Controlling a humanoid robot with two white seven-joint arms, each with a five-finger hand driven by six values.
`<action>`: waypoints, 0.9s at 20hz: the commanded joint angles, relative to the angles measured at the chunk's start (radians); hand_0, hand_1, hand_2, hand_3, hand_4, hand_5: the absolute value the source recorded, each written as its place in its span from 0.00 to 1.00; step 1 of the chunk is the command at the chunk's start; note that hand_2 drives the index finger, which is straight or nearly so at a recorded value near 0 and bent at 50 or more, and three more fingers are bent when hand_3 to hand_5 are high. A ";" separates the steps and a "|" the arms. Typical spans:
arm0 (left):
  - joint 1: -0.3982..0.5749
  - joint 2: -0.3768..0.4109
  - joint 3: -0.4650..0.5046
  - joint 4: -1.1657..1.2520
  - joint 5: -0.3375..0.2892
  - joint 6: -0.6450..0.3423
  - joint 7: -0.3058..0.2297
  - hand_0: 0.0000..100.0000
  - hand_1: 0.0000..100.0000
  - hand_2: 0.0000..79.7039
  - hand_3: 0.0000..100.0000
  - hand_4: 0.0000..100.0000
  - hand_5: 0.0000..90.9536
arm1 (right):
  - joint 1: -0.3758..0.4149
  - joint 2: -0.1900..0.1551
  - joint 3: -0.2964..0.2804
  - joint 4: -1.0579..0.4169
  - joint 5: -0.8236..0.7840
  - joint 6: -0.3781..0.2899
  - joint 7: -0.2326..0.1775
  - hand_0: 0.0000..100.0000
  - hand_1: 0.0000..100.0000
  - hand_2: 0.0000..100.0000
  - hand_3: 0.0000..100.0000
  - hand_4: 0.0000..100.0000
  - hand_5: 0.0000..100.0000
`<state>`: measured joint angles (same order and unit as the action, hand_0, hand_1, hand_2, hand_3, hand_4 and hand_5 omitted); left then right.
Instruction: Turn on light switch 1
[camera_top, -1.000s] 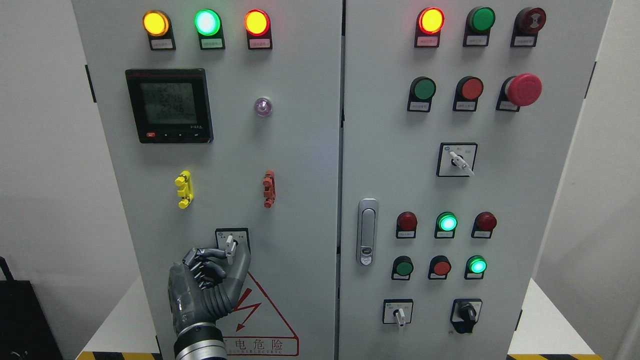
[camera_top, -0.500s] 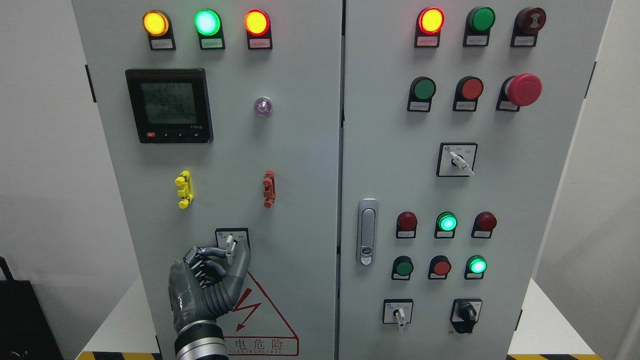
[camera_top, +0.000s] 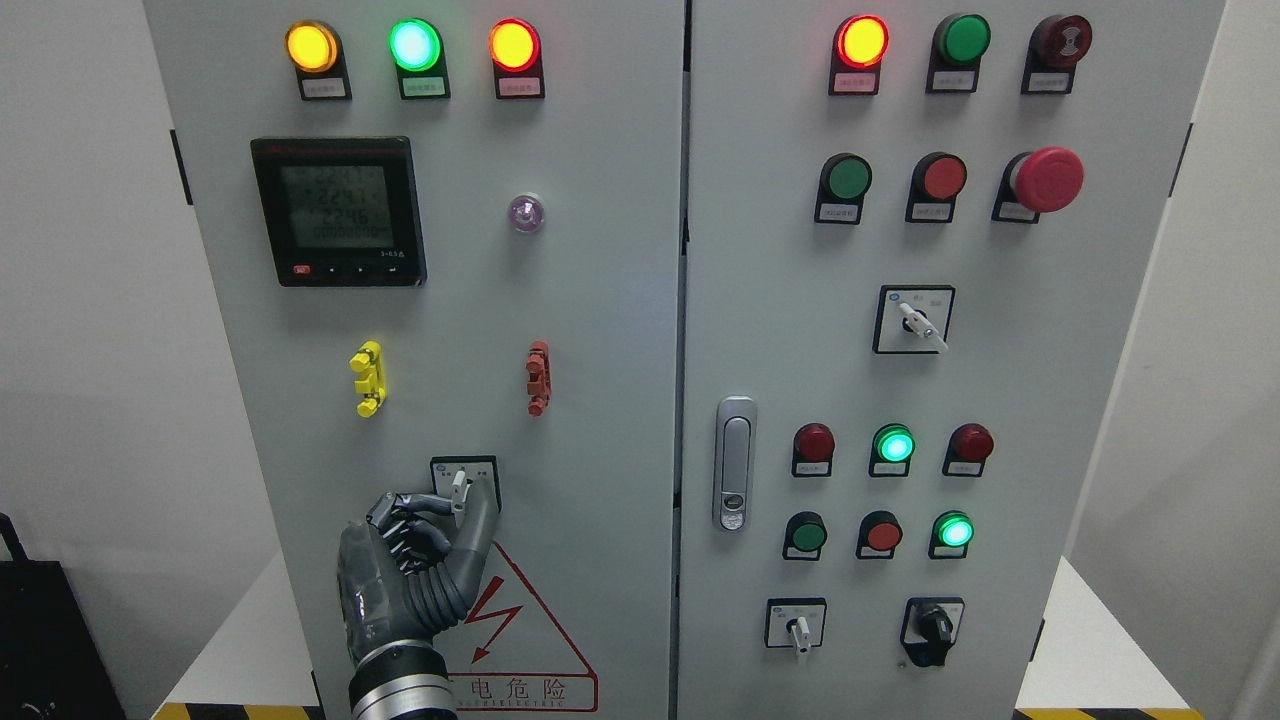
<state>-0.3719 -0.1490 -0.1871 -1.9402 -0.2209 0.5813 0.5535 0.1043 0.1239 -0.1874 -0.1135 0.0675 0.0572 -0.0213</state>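
Grey cabinet switch being gripped, lower left of frame.
The white selector lever is pinched by the left hand; a twist is judged next.

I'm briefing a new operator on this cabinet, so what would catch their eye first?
Probably the row of lit indicator lamps along the top of the left door, with the bright green lamp in the middle. Next the big red mushroom button at the upper right. Low on the left door, the left hand pinches the white selector switch above a lightning warning sign.
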 joint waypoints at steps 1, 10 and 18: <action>0.004 0.002 0.000 0.000 0.000 0.003 0.000 0.22 0.64 0.77 0.94 0.90 0.89 | 0.000 0.000 0.000 0.000 0.000 0.000 0.000 0.00 0.00 0.00 0.00 0.00 0.00; 0.002 0.000 -0.009 0.000 0.000 0.003 -0.001 0.26 0.63 0.77 0.94 0.91 0.90 | 0.000 0.000 0.000 0.000 0.000 0.000 0.000 0.00 0.00 0.00 0.00 0.00 0.00; 0.001 0.000 -0.015 0.000 0.002 0.003 -0.001 0.32 0.61 0.77 0.94 0.91 0.90 | 0.000 0.000 0.000 0.000 0.000 0.000 0.000 0.00 0.00 0.00 0.00 0.00 0.00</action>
<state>-0.3700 -0.1488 -0.1944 -1.9402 -0.2198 0.5846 0.5529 0.1043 0.1241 -0.1874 -0.1135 0.0675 0.0573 -0.0214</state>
